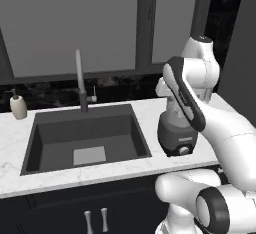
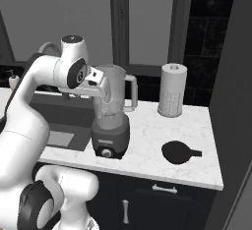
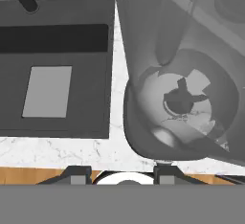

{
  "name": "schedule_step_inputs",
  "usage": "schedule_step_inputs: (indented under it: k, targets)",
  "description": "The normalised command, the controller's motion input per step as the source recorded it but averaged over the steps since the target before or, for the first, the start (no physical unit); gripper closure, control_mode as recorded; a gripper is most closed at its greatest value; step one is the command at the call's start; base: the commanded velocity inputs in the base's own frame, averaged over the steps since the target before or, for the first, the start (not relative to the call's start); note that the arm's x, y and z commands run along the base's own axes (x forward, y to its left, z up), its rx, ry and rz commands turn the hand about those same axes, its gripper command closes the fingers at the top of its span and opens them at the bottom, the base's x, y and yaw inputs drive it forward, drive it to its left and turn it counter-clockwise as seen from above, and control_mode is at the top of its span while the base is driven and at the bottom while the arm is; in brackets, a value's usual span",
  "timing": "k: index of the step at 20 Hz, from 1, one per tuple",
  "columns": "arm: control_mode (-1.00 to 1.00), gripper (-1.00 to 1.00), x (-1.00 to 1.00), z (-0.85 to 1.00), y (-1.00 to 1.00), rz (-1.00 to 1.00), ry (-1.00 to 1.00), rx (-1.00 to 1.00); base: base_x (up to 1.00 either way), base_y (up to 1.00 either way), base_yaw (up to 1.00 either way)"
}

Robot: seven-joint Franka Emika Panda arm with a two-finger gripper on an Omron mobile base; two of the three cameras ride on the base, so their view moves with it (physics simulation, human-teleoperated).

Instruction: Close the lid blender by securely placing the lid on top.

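1. Lid, a flat round black disc (image 2: 178,152), lies on the white marble desk (image 2: 147,148), right of the tall clear greyish blender (image 2: 111,118).
2. Fingers (image 3: 119,174) hang empty above the blender's open jar, wide open, well apart from the lid.

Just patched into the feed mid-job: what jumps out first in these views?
The open-topped blender stands on the counter just right of the sink, with the white arm reaching over it and the end effector looking down into the jar at the blades. The black lid lies flat on the counter to the blender's right, in front of a white cylinder.
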Motion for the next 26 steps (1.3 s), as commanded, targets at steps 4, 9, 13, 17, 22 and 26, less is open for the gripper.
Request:
schedule_step_inputs:
  k: [4,9,13,17,22,26]
  targets:
    - [-1.00,-1.00,-0.24,0.01,-0.07,0.00,-0.06,0.00,0.00,0.00,0.00]
    - [-1.00,-1.00,-0.99,0.01,-0.65,-0.03,-0.23,0.03,0.00,0.00,0.00]
    - [-1.00,-1.00,-1.00,0.00,-0.97,-0.12,-0.20,0.06,0.00,0.00,0.00]
    - [-1.00,-1.00,-0.99,0.00,-0.94,-0.30,-0.06,0.02,0.00,0.00,0.00]
    - [-1.00,-1.00,-0.21,0.13,-1.00,-0.58,0.10,0.08,0.00,0.00,0.00]
    - [-1.00,-1.00,0.00,0.11,-0.97,-0.61,0.16,0.09,0.00,0.00,0.00]
